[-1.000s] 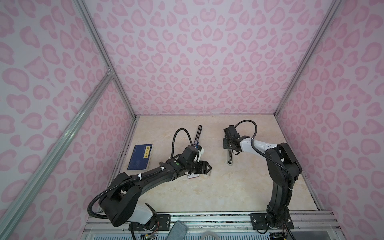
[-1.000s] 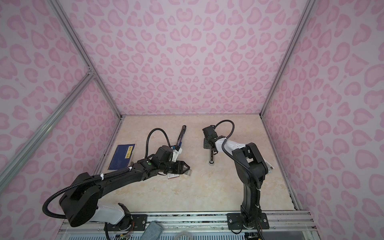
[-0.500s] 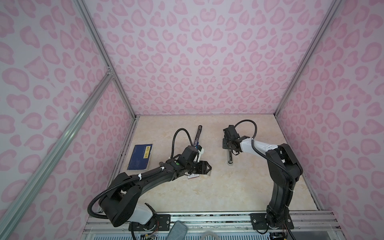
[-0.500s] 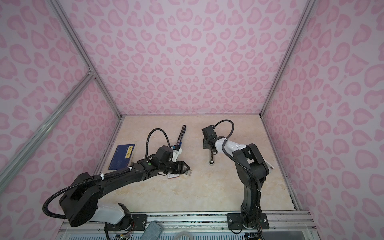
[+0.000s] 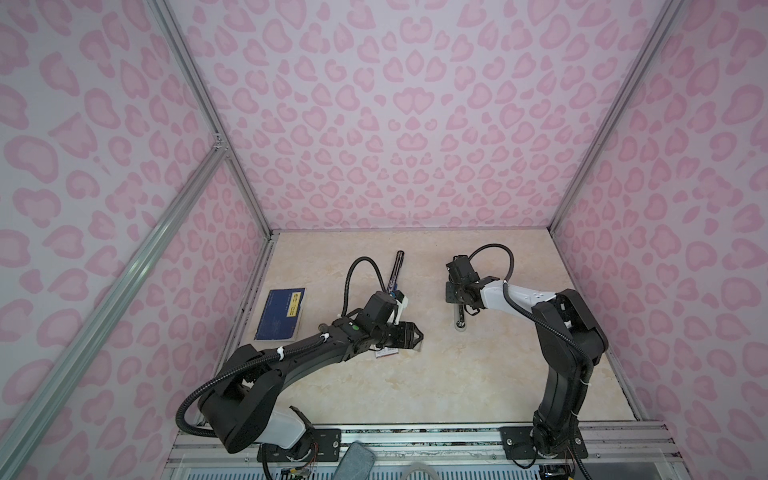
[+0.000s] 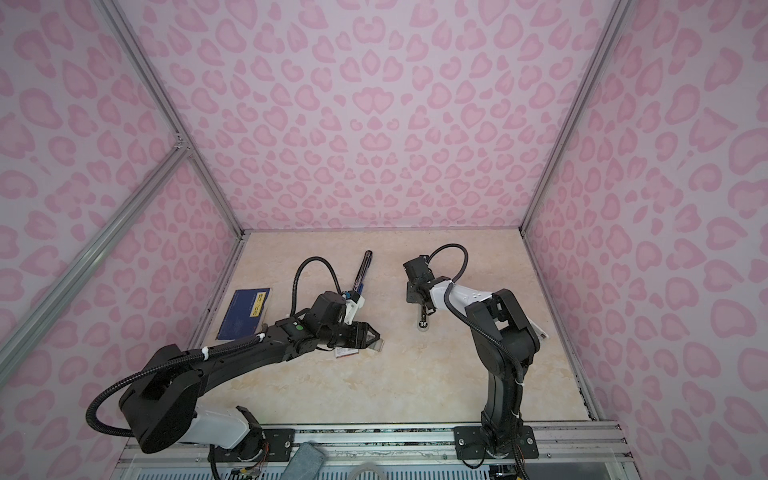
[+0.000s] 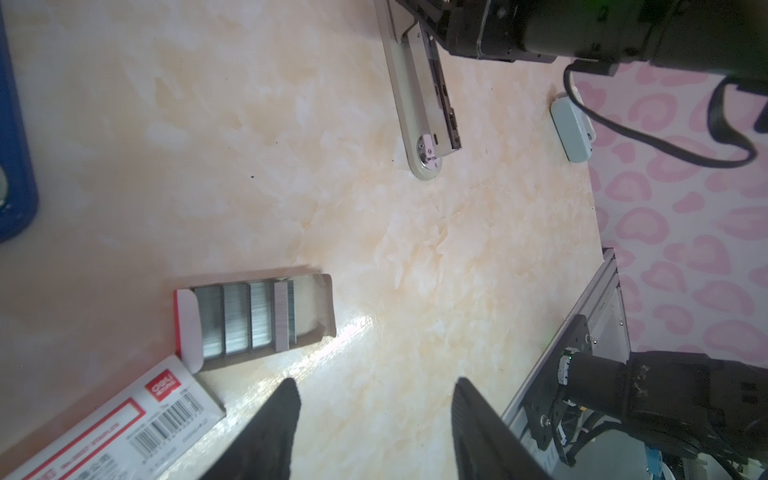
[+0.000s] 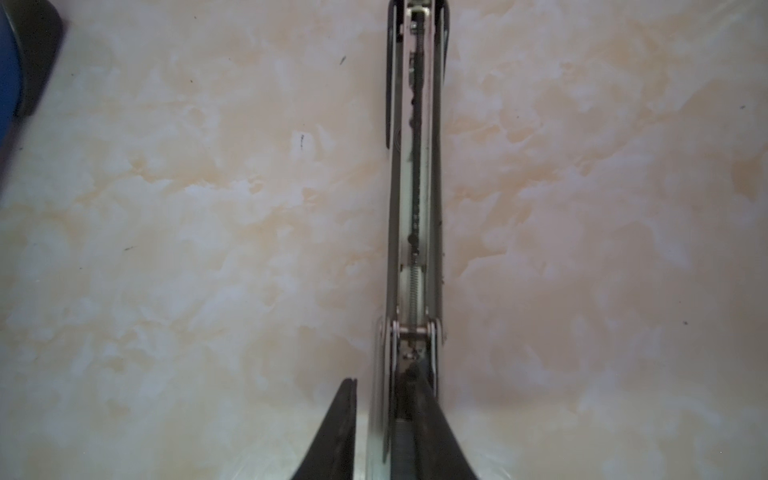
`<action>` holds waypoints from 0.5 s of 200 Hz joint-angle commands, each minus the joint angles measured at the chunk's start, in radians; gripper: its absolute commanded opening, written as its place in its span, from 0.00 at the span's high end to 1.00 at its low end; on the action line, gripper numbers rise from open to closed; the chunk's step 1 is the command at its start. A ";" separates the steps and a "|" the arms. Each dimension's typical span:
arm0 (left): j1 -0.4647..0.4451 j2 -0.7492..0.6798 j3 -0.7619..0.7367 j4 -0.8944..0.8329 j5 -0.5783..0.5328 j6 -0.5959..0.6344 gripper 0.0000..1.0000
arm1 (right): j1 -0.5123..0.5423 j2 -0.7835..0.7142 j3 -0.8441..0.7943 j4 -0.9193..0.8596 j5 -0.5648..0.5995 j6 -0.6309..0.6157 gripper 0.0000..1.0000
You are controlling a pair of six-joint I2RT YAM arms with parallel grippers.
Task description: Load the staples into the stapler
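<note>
Left gripper (image 5: 417, 337) hovering with jaws spread just above a white staple box (image 5: 386, 353), right gripper (image 5: 462, 307) sitting on the stapler (image 5: 459, 322), blue booklet (image 5: 282, 314) lying near the left wall.

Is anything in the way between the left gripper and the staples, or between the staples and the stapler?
Nothing visible. The open left gripper hovers near the staples; only bare table lies between them and the stapler.

High stereo pair; close wrist cameras

Black arms (image 5: 291, 361), white links (image 5: 524, 296), ribbed cables (image 5: 360, 266)
</note>
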 commanded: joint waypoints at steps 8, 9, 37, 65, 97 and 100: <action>0.000 0.007 0.010 0.023 0.007 -0.001 0.38 | 0.013 -0.011 -0.036 -0.016 -0.010 0.020 0.75; 0.000 0.008 0.009 0.024 0.007 -0.001 0.38 | 0.013 -0.011 -0.037 -0.016 -0.010 0.020 0.75; 0.000 0.012 0.010 0.024 0.006 -0.001 0.39 | 0.026 -0.038 -0.080 -0.008 -0.010 0.037 0.77; 0.000 0.016 0.010 0.028 0.008 -0.001 0.39 | 0.042 -0.078 -0.121 -0.011 -0.005 0.057 0.78; 0.000 0.017 0.009 0.028 0.010 -0.003 0.39 | 0.069 -0.127 -0.168 -0.018 -0.007 0.078 0.78; 0.000 0.017 0.009 0.029 0.009 -0.001 0.39 | 0.071 -0.132 -0.172 -0.019 -0.007 0.080 0.78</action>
